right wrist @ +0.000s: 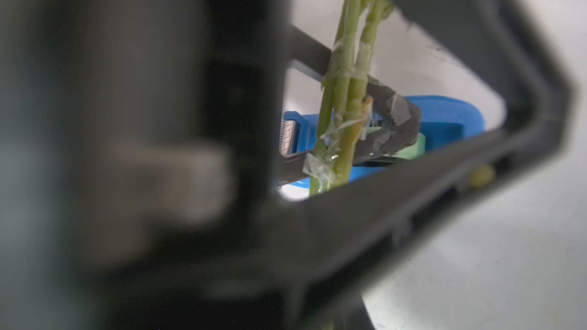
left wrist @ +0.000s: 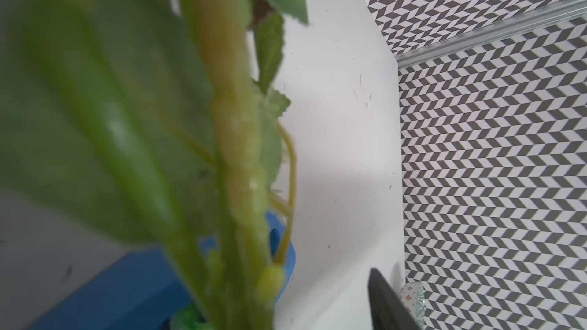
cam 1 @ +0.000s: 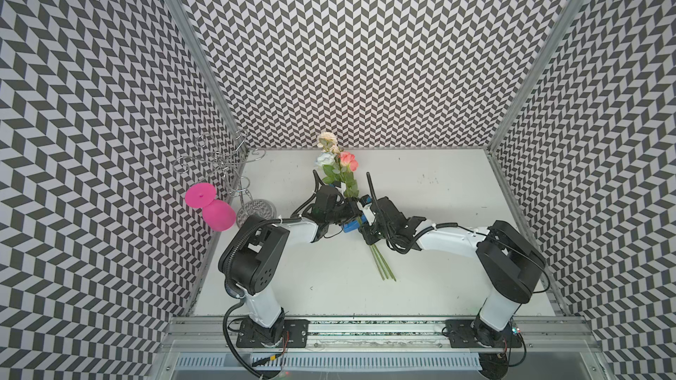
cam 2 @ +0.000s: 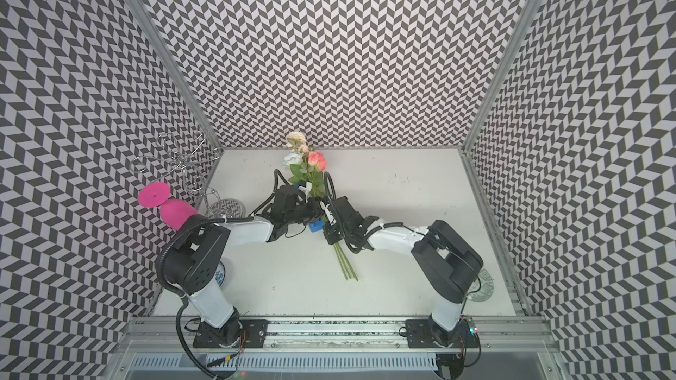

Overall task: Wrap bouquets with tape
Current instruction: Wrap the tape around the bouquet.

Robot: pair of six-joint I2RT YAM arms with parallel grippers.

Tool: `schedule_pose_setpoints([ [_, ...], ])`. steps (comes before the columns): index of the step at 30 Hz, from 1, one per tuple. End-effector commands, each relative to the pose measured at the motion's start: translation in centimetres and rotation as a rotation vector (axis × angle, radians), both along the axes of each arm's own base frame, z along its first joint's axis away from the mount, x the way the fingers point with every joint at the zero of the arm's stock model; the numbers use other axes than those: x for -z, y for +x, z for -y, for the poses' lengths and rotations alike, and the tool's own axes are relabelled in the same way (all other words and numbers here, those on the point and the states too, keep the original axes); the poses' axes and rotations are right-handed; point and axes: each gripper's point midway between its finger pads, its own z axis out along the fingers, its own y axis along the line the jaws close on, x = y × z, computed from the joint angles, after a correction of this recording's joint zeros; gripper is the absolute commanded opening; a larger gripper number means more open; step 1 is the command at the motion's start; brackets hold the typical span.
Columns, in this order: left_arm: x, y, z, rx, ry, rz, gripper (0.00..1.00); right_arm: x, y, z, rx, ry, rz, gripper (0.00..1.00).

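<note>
The bouquets form one bunch of three green stems, with white, peach and pink blooms toward the back wall. The cut ends point to the front. Both grippers meet at mid-stem, above the blue tape dispenser. My right gripper is shut on the stems. My left gripper stands open around them. In the left wrist view one dark finger stands clear of the blurred stems. In the right wrist view, scraps of clear tape cling to the stems in front of the dispenser.
A pink goblet hangs upside down on a wire rack at the back left, beside a glass dish. A patterned plate lies behind the right arm. A blue-and-white bowl sits under the left arm. Chevron-patterned walls enclose the table on three sides.
</note>
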Motion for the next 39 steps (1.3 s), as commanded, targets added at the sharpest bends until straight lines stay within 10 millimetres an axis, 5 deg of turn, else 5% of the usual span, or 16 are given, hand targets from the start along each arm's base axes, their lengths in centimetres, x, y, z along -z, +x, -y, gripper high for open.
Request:
schedule_pose_setpoints([
  [1,0.9,-0.4,0.8,0.035,0.034,-0.015,0.32,-1.5,0.4,-1.6,-0.026,-0.006,0.09,0.01],
  [6,0.6,-0.3,0.5,0.029,0.031,-0.017,0.0,-1.8,-0.1,-1.9,-0.055,0.008,0.105,0.02],
  [9,0.1,-0.4,0.2,0.02,-0.008,-0.005,0.0,-2.1,-0.2,-1.6,-0.06,0.049,0.088,0.09],
  [13,-1.3,-0.7,-0.3,0.012,-0.108,0.041,0.0,-3.3,-0.5,-1.2,-0.13,0.196,0.009,0.4],
  [17,-3.0,-1.2,-0.8,0.013,-0.24,0.091,0.0,-5.1,-0.7,-0.2,-0.196,0.407,-0.075,0.49],
  [28,-4.5,-2.2,-1.4,0.034,-0.442,0.148,0.0,-4.0,-1.4,0.1,-0.306,0.625,-0.267,0.48],
  [36,-4.9,-2.2,-1.5,0.024,-0.439,0.166,0.0,-2.5,-1.2,-0.5,-0.317,0.602,-0.323,0.48],
  [39,-5.1,-2.2,-1.4,0.029,-0.434,0.173,0.0,-1.9,-1.0,-0.5,-0.301,0.592,-0.336,0.31],
])
